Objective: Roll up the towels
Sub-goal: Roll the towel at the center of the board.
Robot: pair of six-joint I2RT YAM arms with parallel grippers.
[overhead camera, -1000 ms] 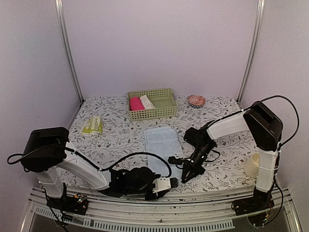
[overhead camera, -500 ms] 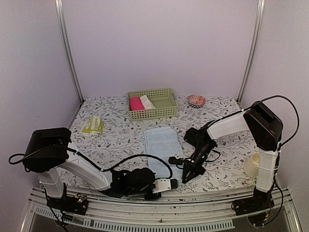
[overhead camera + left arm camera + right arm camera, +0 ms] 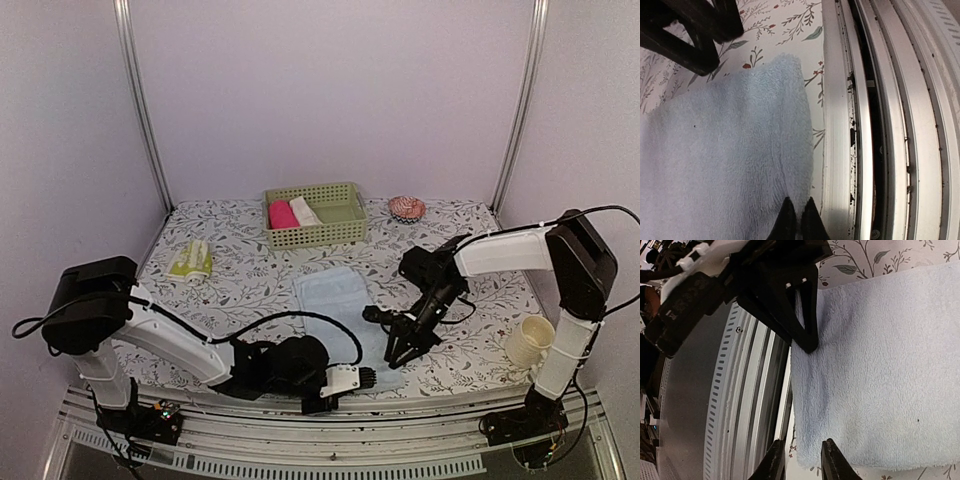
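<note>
The light blue towel (image 3: 333,298) lies flat in the middle of the table, its near end at the front rail. My left gripper (image 3: 370,377) is shut on that near edge, the cloth pinched between its tips (image 3: 797,216). In the left wrist view the blue towel (image 3: 725,150) fills the left side. My right gripper (image 3: 398,357) hovers over the near right corner, jaws open (image 3: 804,460), with the blue towel (image 3: 890,365) corner lying between them. The yellow-green towel (image 3: 191,260) sits folded at the far left.
A green basket (image 3: 340,231) at the back holds a pink roll (image 3: 282,214) and a cream-white roll (image 3: 304,210). A red-patterned round object (image 3: 407,208) lies right of it. A pale cup (image 3: 528,342) stands near the right arm's base. The metal front rail (image 3: 860,125) runs beside the towel's near edge.
My left gripper closed on the blue towel's near edge. My right gripper opened and its arm shifted right. The towel's near end has skewed to the right.
</note>
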